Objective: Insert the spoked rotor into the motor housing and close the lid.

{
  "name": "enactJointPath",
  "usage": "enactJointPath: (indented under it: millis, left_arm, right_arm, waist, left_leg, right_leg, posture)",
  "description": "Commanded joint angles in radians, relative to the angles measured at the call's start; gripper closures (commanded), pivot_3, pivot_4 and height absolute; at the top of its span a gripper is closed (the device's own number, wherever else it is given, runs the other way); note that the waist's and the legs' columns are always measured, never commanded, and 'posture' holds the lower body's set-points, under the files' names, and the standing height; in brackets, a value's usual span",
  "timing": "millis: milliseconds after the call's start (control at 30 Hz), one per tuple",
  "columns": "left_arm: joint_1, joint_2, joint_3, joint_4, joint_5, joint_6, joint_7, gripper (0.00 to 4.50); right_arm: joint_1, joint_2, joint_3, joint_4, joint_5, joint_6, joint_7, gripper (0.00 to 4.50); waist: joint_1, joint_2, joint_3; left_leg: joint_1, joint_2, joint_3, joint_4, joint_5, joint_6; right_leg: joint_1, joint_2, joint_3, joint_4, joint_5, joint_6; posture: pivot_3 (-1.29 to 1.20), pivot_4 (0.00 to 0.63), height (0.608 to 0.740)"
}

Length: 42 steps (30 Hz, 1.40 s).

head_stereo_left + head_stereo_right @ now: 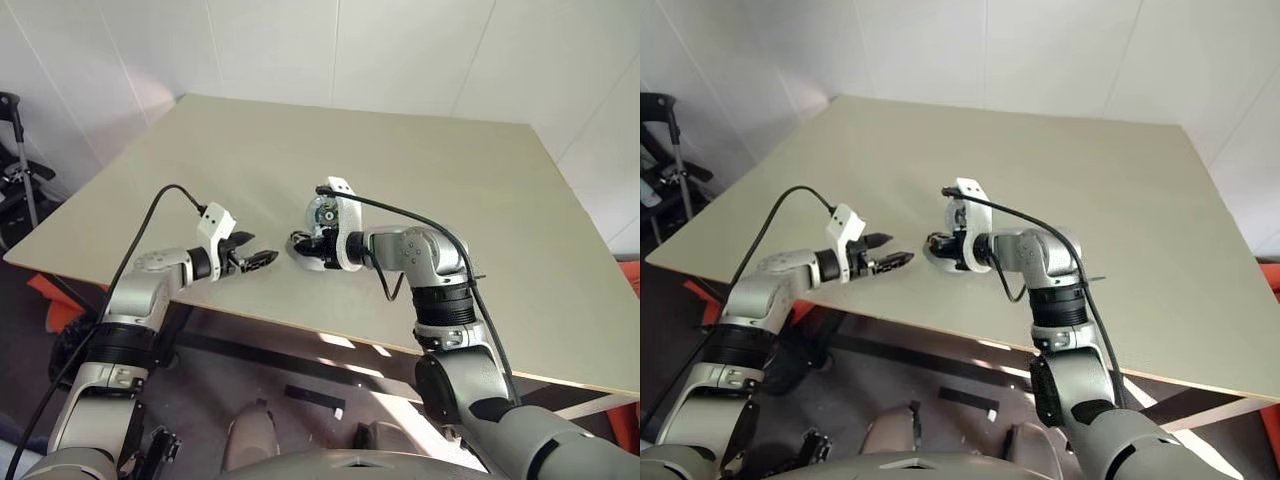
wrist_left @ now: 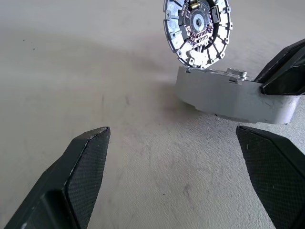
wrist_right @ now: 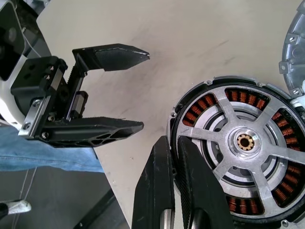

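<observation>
The spoked rotor [image 3: 224,112], black-rimmed with silver spokes, sits in the motor housing [image 2: 224,95]; copper windings [image 3: 195,107] show between the spokes. My right gripper [image 3: 172,143] is shut on the rotor's black rim at its near edge. The lid [image 2: 198,31], a silvery disc with cut-outs, stands tilted up on edge at the housing's far side. My left gripper [image 1: 262,258] hovers open just left of the housing, holding nothing, its fingertips [image 3: 143,56] a short gap from the rim.
The assembly lies near the front edge of the pale table [image 1: 450,200], whose surface stretches back and to the right. A black wheeled frame [image 1: 15,170] stands beyond the table's left corner.
</observation>
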<state>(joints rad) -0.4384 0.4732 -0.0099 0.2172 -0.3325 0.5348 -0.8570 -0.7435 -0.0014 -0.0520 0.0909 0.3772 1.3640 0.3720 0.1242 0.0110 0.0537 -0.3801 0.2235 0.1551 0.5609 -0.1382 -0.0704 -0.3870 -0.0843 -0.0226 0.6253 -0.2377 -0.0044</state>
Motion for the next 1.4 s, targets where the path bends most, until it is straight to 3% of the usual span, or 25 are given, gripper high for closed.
enactJointPath:
  millis: [33,333,467,600,1033,1167,1233,1400]
  left_arm:
    - [-0.009,0.004,0.013,-0.044,-0.014,-0.003,-0.003,0.00]
    - [-0.008,-0.004,0.011,-0.039,-0.008,-0.010,0.003,0.00]
    - [-0.013,-0.009,0.009,-0.030,-0.006,-0.013,0.003,0.00]
    - [-0.015,-0.010,0.009,-0.027,-0.004,-0.015,0.002,0.00]
    - [-0.014,-0.013,0.009,-0.032,-0.008,-0.008,0.001,0.00]
    - [-0.021,-0.015,0.008,-0.025,-0.009,-0.007,-0.003,0.00]
    - [-0.025,-0.016,0.006,-0.021,-0.008,-0.007,-0.004,0.00]
    - [-0.028,-0.020,0.004,-0.014,-0.005,-0.011,-0.006,0.00]
  right_arm:
    - [-0.034,0.010,-0.021,0.043,0.010,-0.061,-0.010,4.46]
    - [-0.018,-0.001,-0.003,0.065,0.025,-0.078,0.005,4.46]
    - [-0.011,-0.010,0.015,0.062,0.022,-0.093,0.004,3.43]
    - [-0.004,-0.022,0.039,0.055,0.017,-0.107,0.003,2.07]
    - [0.006,-0.093,0.054,-0.033,0.052,-0.121,0.063,2.07]
    - [0.048,-0.224,0.183,-0.156,0.033,-0.226,0.196,2.07]
    - [0.078,-0.347,0.293,-0.198,-0.041,-0.353,0.276,2.07]
    - [0.115,-0.548,0.416,-0.191,-0.151,-0.602,0.427,2.07]
  waist:
    - [-0.001,0.000,0.000]
    - [-0.001,0.000,0.000]
    - [-0.001,0.000,0.000]
    - [0.000,0.000,0.000]
    - [0.002,0.000,0.000]
    - [0.007,0.000,0.000]
    - [0.010,0.000,0.000]
    - [0.012,0.000,0.000]
  left_leg:
    - [0.000,0.000,0.000,0.000,0.000,0.000]
    - [0.002,0.000,-0.002,0.000,0.001,-0.001]
    - [0.002,0.000,-0.002,0.000,0.001,-0.001]
    - [0.001,0.000,-0.002,-0.001,0.002,-0.003]
    - [-0.003,0.000,-0.002,0.000,0.000,-0.001]
    - [-0.003,0.000,-0.002,0.000,0.000,-0.001]
    - [-0.003,0.000,-0.002,0.000,0.000,-0.001]
    - [-0.003,0.000,-0.002,0.001,0.000,0.000]
  right_leg:
    - [0.000,0.000,0.000,0.000,0.000,0.001]
    - [0.001,0.000,0.000,0.001,-0.001,0.005]
    - [0.000,0.000,0.000,0.001,-0.001,0.005]
    - [0.000,0.000,-0.001,0.000,0.002,0.000]
    - [-0.003,0.000,-0.001,-0.001,0.003,-0.002]
    - [-0.002,0.000,-0.002,-0.001,0.003,-0.001]
    - [-0.002,0.000,-0.002,-0.002,0.003,-0.001]
    - [-0.001,0.000,-0.002,-0.002,0.003,-0.001]
  posture:
    - [0.00,0.000,0.740]
    - [0.00,0.000,0.740]
    - [0.00,0.000,0.740]
    - [0.00,0.000,0.740]
    - [0.00,0.000,0.740]
    - [0.00,0.000,0.740]
    - [0.00,0.000,0.740]
    - [0.00,0.000,0.740]
